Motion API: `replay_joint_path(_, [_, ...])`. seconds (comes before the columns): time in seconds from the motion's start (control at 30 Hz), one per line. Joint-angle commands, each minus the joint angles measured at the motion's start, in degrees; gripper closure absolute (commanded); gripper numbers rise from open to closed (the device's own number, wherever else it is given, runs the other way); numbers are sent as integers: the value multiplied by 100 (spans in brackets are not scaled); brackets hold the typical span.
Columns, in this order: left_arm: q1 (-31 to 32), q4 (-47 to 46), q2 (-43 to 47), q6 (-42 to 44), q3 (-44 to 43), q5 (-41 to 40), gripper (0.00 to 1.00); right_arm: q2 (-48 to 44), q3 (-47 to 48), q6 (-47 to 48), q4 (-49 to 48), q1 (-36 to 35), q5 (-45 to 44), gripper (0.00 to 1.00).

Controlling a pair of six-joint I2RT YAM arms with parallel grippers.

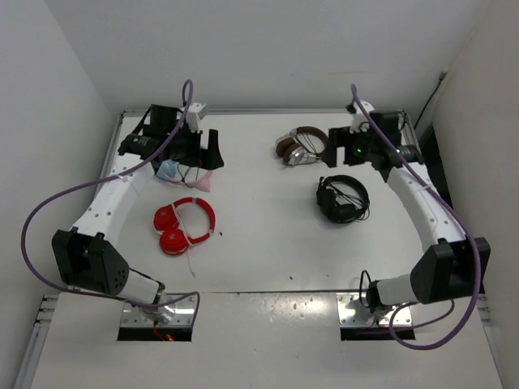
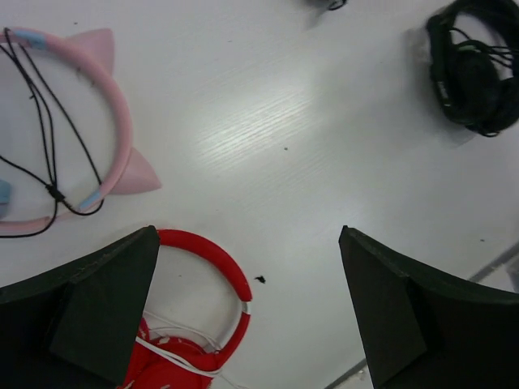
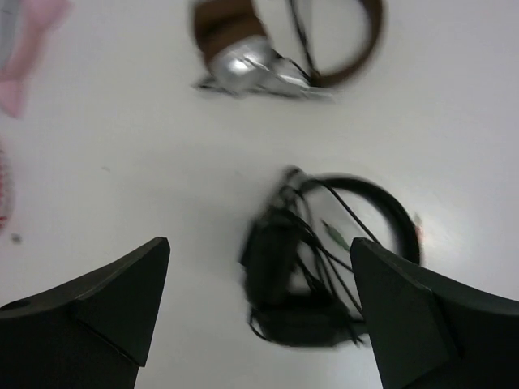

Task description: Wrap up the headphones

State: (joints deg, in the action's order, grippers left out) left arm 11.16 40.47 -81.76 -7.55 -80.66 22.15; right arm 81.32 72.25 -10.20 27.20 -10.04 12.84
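Note:
The red headphones (image 1: 185, 225) lie flat on the left half of the white table, ear cups together, with their thin white cable (image 1: 192, 241) draped over them. In the left wrist view the red headband (image 2: 217, 267) and cable (image 2: 174, 356) show at the bottom left, partly behind my left finger. My left gripper (image 1: 209, 154) (image 2: 247, 235) is open and empty, held above the table behind the red headphones. My right gripper (image 1: 339, 152) (image 3: 259, 243) is open and empty at the back right, above the black headphones.
Pink cat-ear headphones (image 1: 199, 180) (image 2: 113, 105) with a black cable lie under the left gripper. Black headphones (image 1: 342, 198) (image 3: 324, 267) and brown-and-silver headphones (image 1: 302, 147) (image 3: 268, 49) lie at the right. White walls enclose the table.

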Motion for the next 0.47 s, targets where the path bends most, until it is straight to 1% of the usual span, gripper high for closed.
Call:
replay_joint_path(0.0, [71, -197, -216, 324, -20, -650, 0, -571, -579, 851, 514, 713, 43, 8])
replay_joint_path(0.07, [71, -197, -288, 325, 94, -904, 0, -748, -912, 914, 514, 1168, 174, 6])
replay_joint_path(0.17, [71, -250, -288, 377, 331, -1037, 0, -1003, -1247, 914, 514, 1530, 280, 2])
replay_joint_path(0.27, [71, -311, -288, 377, 498, -1204, 0, -1152, -1493, 967, 514, 1593, 280, 0])
replay_joint_path(0.43, [71, -426, -140, 377, 719, -1433, 0, -1355, -1626, 967, 514, 1751, 280, 0])
